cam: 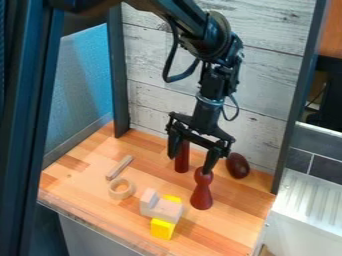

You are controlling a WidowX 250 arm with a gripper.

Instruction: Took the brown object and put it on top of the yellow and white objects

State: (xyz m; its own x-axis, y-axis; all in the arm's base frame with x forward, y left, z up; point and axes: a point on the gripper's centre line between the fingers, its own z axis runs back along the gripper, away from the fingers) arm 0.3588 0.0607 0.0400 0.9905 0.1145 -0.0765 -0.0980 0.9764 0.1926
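Observation:
My gripper (192, 161) hangs over the back middle of the wooden surface, its two fingers spread apart. A dark red-brown cylinder (182, 159) stands upright close to the left finger, its top partly hidden by the gripper. Under the right fingertip is a red-brown pin-shaped piece (202, 194), upright, its narrow top at the tip; whether they touch I cannot tell. A dark brown egg-shaped piece (238, 166) is to the right. At the front, a whitish block (165, 211) with a stepped shape rests on yellow blocks (162, 228).
A pale wooden ring (112, 189) and a short light stick (119, 168) lie on the left of the wooden surface (87, 172). Whitewashed boards (150, 102) rise behind, with dark posts at both sides. A white ridged tray (308, 200) is at the right.

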